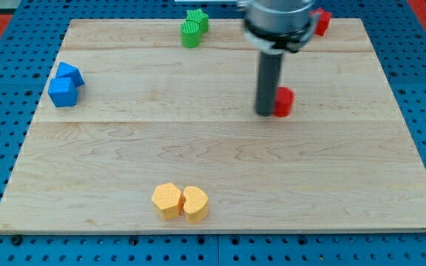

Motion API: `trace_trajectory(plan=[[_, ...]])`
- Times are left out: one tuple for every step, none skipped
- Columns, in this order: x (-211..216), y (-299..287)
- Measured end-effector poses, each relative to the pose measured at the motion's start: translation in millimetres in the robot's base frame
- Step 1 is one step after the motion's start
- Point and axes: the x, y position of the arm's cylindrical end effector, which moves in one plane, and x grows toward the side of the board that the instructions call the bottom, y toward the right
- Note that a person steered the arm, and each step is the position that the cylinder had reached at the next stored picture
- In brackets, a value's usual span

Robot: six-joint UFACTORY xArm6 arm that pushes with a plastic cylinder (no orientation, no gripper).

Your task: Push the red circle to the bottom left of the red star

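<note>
The red circle (284, 101) lies on the wooden board right of centre. My tip (265, 113) stands just at its left side, touching or nearly touching it. The red star (321, 21) sits at the view's top right, near the board's top edge, partly hidden behind the arm's dark body. The circle lies below and a little left of the star, well apart from it.
Two green blocks (193, 28) stand together at the top centre. Two blue blocks (65, 85) sit together at the left. Two yellow blocks (180, 201) lie side by side near the bottom edge. The board (198, 148) is ringed by blue pegboard.
</note>
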Motion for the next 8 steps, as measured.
trace_trajectory(plan=[[-40.4, 57.9], [-23.1, 103.2], [-14.2, 108.5], [-23.8, 108.5], [-63.8, 114.3], [-63.2, 116.9], [-33.6, 125.0], [-50.8, 158.6]])
